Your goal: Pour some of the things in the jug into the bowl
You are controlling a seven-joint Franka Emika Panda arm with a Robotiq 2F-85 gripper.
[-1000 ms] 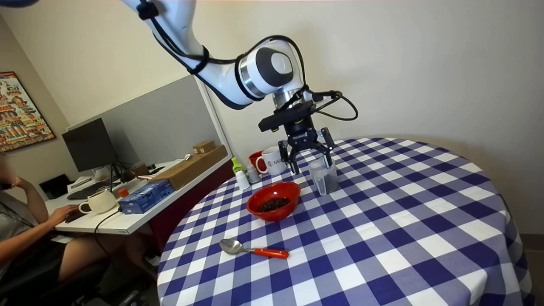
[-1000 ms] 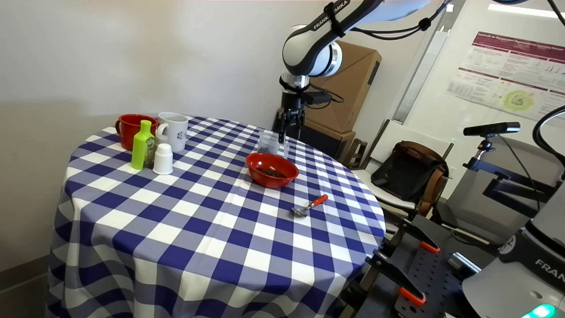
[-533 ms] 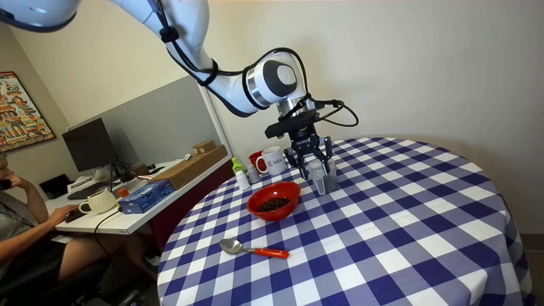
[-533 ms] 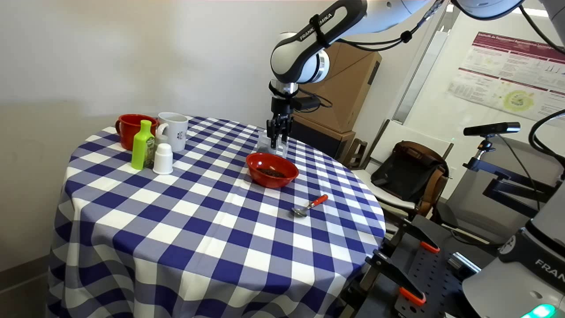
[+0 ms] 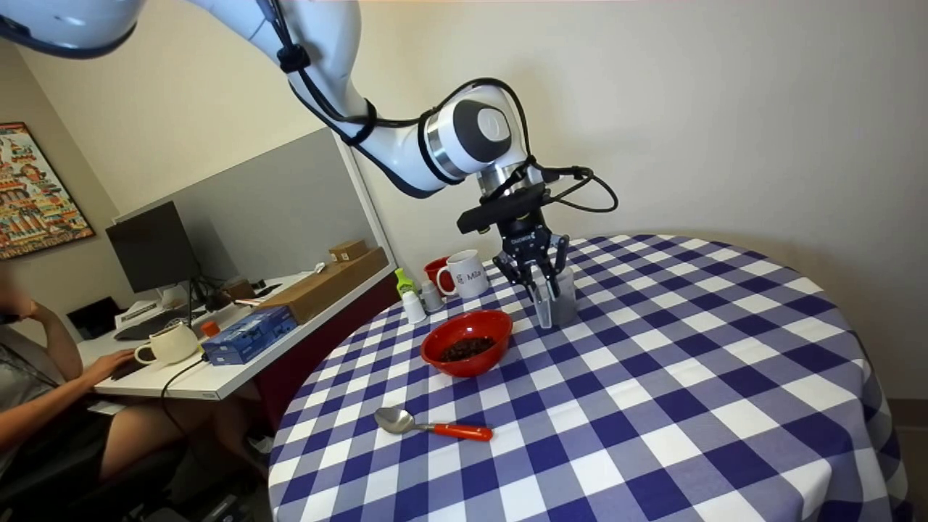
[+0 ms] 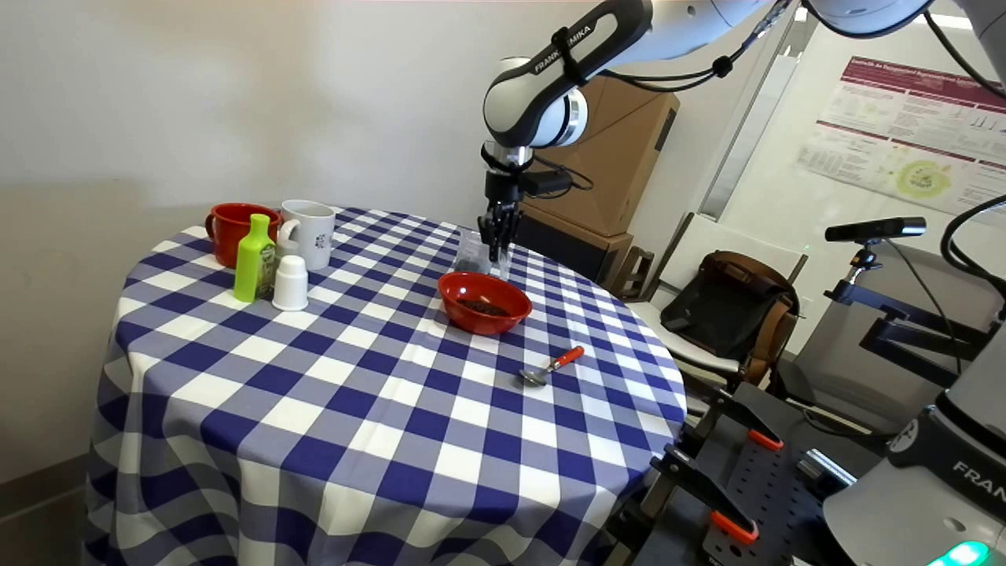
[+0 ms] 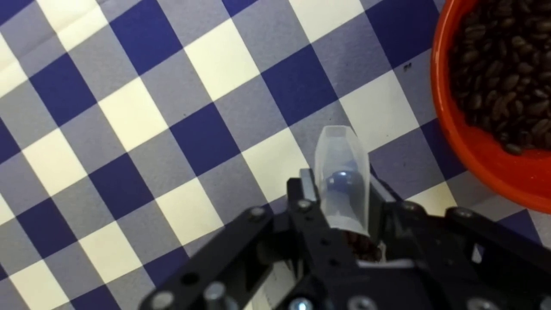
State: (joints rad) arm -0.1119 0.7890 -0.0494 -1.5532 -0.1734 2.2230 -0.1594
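Note:
The clear jug (image 5: 565, 299) stands on the checked tablecloth just behind the bowl, also visible in an exterior view (image 6: 470, 253). My gripper (image 5: 545, 288) has come down over its handle (image 7: 344, 172) and is shut on it, one finger on either side. In the wrist view, dark beans (image 7: 361, 246) show inside the jug, whose body is mostly hidden by the gripper. The red bowl (image 5: 471, 368) sits close by and holds dark beans (image 7: 503, 82); its rim (image 7: 445, 120) fills the right of the wrist view.
A spoon with a red handle (image 5: 460, 432) lies in front of the bowl. A white mug (image 5: 467, 274), a red mug (image 6: 232, 236), a green bottle (image 6: 254, 263) and a white shaker (image 6: 291, 283) stand together. Someone sits at a desk (image 5: 167, 388) beside the table.
My gripper has lowered onto the jug, and its fingers have drawn together around the handle. The jug has shifted and leaned very slightly. Bowl and spoon have stayed put.

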